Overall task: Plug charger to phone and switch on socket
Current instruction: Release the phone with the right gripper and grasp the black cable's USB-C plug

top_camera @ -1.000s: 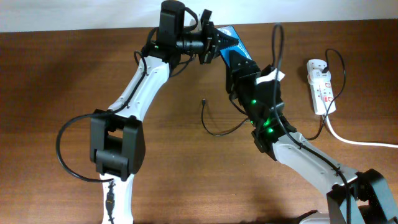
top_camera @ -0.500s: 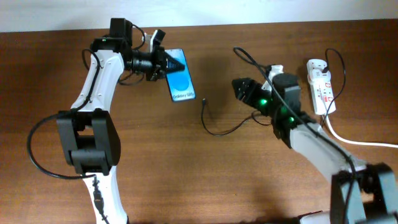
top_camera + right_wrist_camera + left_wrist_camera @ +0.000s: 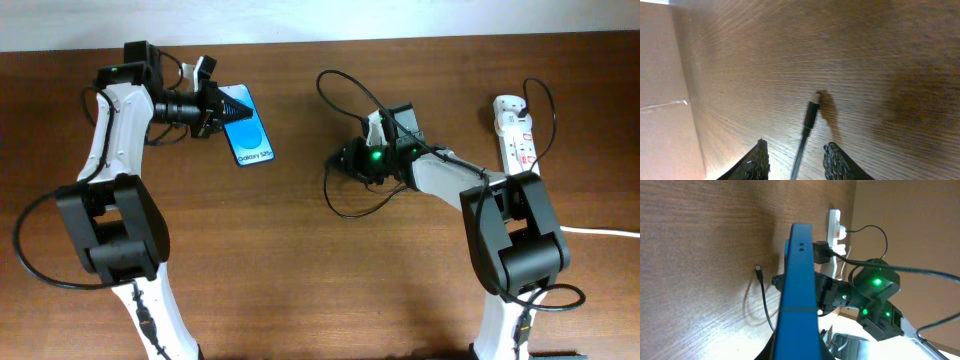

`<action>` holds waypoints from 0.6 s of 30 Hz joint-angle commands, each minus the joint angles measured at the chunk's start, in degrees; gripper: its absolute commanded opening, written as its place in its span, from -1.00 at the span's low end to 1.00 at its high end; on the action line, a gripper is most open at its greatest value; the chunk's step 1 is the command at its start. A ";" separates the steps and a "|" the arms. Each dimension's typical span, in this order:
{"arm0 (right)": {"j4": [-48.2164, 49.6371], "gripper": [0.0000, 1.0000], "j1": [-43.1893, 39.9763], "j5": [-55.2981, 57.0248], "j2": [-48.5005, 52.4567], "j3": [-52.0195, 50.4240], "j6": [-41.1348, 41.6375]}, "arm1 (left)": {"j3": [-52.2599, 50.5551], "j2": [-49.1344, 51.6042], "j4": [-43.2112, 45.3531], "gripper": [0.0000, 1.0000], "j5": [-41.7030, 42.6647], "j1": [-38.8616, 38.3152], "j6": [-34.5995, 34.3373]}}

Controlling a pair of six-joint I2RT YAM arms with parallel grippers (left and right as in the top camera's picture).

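Your left gripper [image 3: 212, 106] has hauled the phone [image 3: 250, 137] to the upper left and is still clamped on its end. Your right gripper [image 3: 797, 150] has swung back to centre, fingers spread astride the charger [image 3: 811, 109], so grabbing the plug looks next. The socket [image 3: 518, 135] sits at the right edge, close by your right arm.

Right tool [image 3: 797, 153] straddles charger [image 3: 809, 119] tip; bare table [image 3: 765, 60] ahead; phone [image 3: 247, 135] apparently well clear.
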 commanded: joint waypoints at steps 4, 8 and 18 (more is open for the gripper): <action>-0.46 -0.22 1.73 1.88 1.60 0.74 1.99 | 0.44 -0.57 -0.39 -1.00 2.27 0.09 1.11; -0.44 -0.22 1.73 2.32 1.92 0.74 2.16 | 0.44 -0.57 -0.42 -1.00 1.20 -1.07 1.11; 0.44 -0.22 1.79 2.75 3.41 0.74 4.20 | 0.44 -0.57 -0.42 -1.00 1.20 -1.75 1.09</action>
